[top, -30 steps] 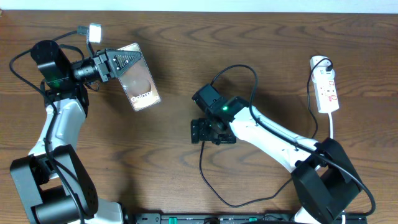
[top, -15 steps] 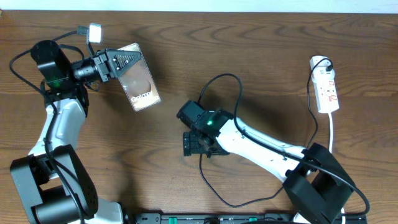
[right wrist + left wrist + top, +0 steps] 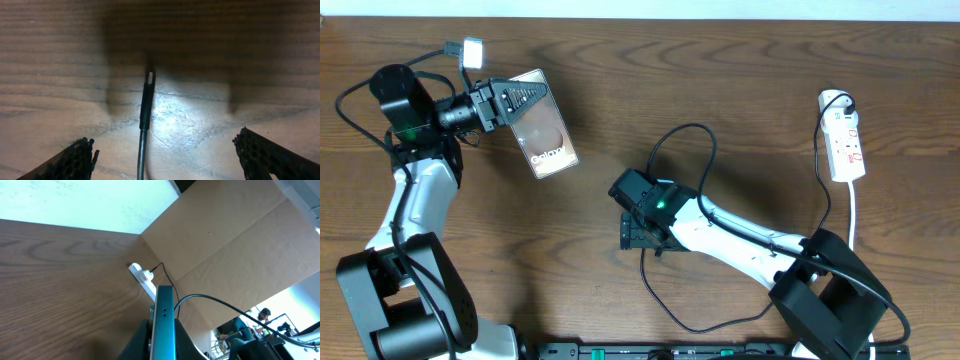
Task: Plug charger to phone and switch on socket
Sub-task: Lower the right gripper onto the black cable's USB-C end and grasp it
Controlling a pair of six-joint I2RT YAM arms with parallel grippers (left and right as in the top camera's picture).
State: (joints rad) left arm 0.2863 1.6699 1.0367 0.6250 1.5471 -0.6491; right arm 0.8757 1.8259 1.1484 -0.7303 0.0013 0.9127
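Jaws spread wide, the right gripper (image 3: 167,152) hangs over the charger (image 3: 145,107), whose plug end lies between its fingers with its long axis pointing away, while the left gripper (image 3: 532,98) holds the phone (image 3: 552,145) well apart from the charger.

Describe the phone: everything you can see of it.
The phone is a slim, glossy pinkish-brown slab with a round mark mid-face and white "Galaxy" lettering near its lower end. It is held aslant over the table's upper left, face toward the overhead camera. The left gripper is shut on its upper end; the wrist view shows its thin metallic edge between the fingers. It does not touch the table.
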